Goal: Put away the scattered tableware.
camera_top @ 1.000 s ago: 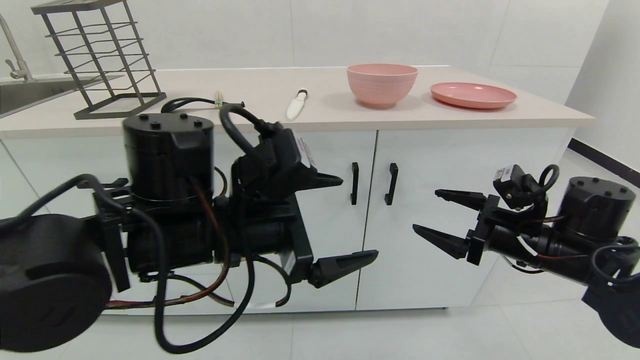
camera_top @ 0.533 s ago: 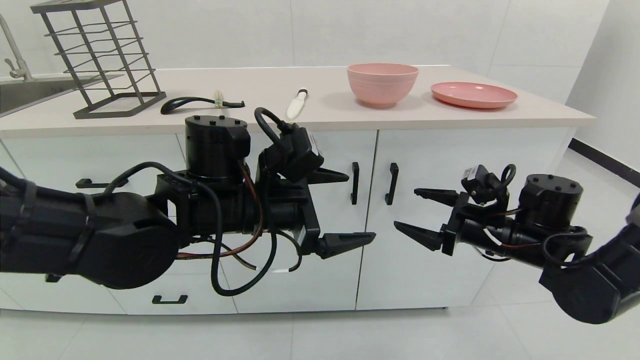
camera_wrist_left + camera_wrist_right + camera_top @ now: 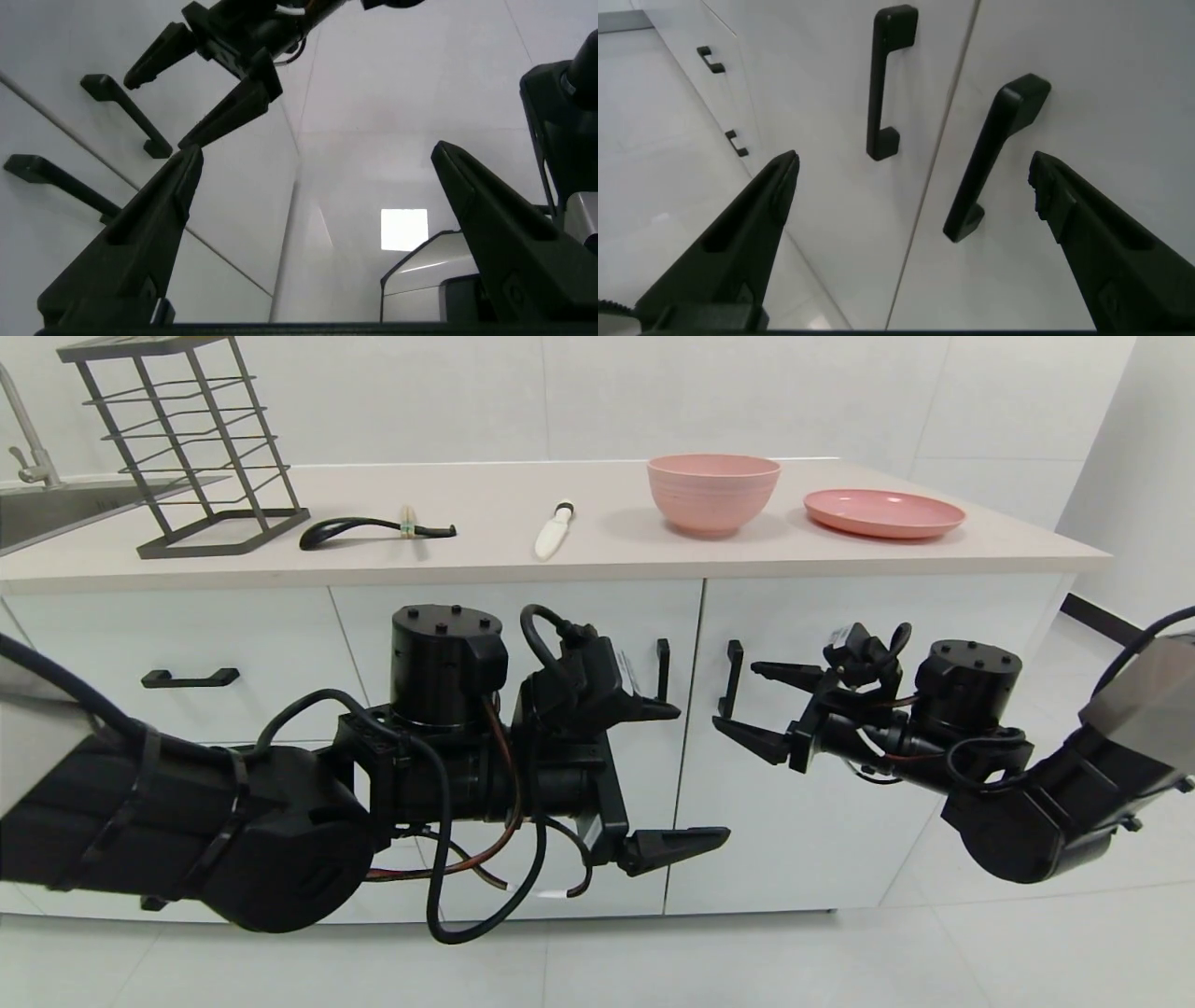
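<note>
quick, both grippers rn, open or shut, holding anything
left gripper: open, holding nothing
right gripper: open, holding nothing, close to a cabinet door handle

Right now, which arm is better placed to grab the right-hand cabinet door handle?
Right, probably. The right end effector is open, level with the handle and close in front of it; the left end effector sits higher, farther from it.
</note>
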